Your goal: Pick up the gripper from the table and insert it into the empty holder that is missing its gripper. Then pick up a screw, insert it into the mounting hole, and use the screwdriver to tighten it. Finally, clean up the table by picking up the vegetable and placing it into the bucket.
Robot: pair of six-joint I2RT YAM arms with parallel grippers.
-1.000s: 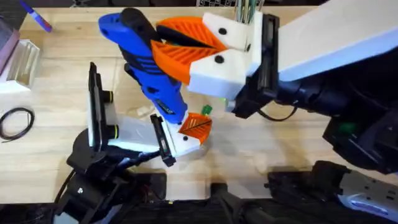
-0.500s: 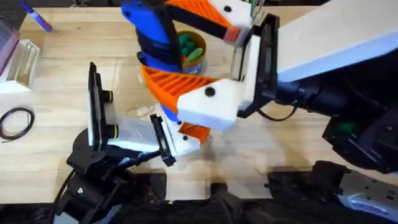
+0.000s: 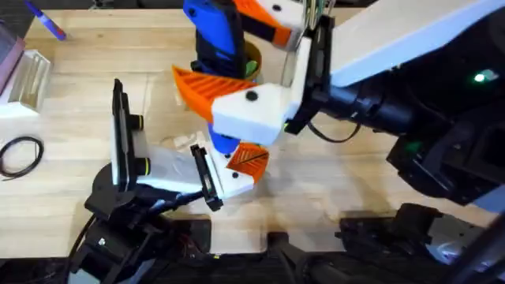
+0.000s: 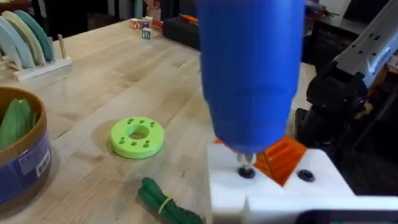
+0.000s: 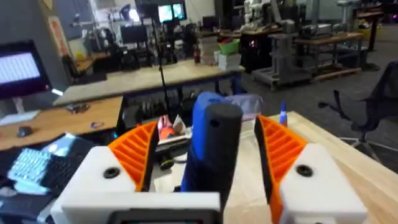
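Right pincer (image 3: pixel 237 75) swung farther toward twelve o'clock with the blue screwdriver (image 3: pixel 217 39) upright between its fingers, tip over the left pincer (image 3: pixel 245 162) (grip unreadable), green vegetable (image 4: pixel 165 202) lying on the bench (image 4: pixel 93 93)

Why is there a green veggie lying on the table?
It looks out of place: a green vegetable lies loose on the wood beside the green ring, while another green one already sits in the bucket.

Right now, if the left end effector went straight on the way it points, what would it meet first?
The blue screwdriver. It stands upright directly ahead and close, its tip down at a screw. Depth is hard to judge, but nothing seems to lie before it.
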